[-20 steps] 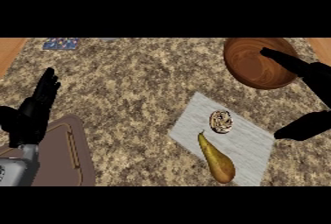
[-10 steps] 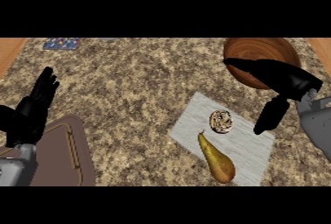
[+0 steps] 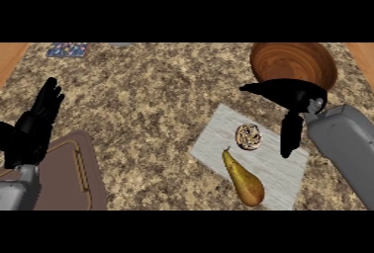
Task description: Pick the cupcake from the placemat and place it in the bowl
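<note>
Yellow-brown and long, a pear (image 3: pixel 245 180) lies at the near end of a pale grey placemat (image 3: pixel 281 170) on the speckled stone bench (image 3: pixel 153 104), its thin stem end pointing far and left toward the cupcake. At the near left, a brown tray (image 3: pixel 73 173) with a raised rim sits on the bench, partly covered by the left forearm. The left robot hand (image 3: pixel 35 126) rests above that tray at the left edge, released, its black fingers straight and pointing away toward the far side, holding nothing. Just beyond the pear, the cupcake (image 3: pixel 249 137) sits on the placemat, seen from above as a round, brown-and-cream swirl; it is close to the pear's tip, but whether they touch cannot be told. To its right, the right robot hand (image 3: pixel 292 96) hangs over the far right part of the placemat, released, with one finger reaching down beside the cupcake and another stretched left; it does not touch the cupcake. Farther off, at the far right, stands a round wooden bowl (image 3: pixel 292 62). At the far left edge lies a small blue patterned object (image 3: pixel 68 49).
</note>
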Robot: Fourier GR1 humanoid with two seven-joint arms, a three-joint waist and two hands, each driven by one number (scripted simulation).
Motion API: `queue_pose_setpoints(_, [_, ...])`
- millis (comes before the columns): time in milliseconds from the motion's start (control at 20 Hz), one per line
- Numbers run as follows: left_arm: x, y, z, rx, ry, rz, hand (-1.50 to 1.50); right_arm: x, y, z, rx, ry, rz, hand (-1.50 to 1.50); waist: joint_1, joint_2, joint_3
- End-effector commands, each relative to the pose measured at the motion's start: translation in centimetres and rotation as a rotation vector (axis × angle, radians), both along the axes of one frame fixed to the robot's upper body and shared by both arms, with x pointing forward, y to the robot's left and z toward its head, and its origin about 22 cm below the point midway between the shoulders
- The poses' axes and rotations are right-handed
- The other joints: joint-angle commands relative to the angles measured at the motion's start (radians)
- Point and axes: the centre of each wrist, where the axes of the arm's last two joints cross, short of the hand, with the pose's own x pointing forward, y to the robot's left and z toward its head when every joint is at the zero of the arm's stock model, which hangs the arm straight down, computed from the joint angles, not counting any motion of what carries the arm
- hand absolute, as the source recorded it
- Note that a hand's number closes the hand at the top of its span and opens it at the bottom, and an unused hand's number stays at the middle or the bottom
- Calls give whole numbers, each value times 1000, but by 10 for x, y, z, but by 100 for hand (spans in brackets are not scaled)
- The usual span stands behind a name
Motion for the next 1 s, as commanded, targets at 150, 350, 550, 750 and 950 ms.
queue_pose_setpoints(150, [-2,-5,13,-2,5,0,0,6,-19,-15,-67,-126,29,-150,0,1,1])
queue_pose_setpoints(350, [-13,-1,-6,11,-3,17,0,3,-6,-21,-69,-188,47,-150,-2,0,0])
queue_pose_setpoints(550, [-5,0,-2,9,10,2,0,-10,0,-52,-52,-152,30,-150,-8,-1,0])
queue_pose_setpoints(750, [7,-4,-21,-6,17,3,0,-31,40,-70,-75,-79,47,-150,-15,-1,0])
queue_pose_setpoints(950, [-8,11,-8,-12,5,2,0,-13,26,-87,-86,-91,30,-150,-4,-1,0])
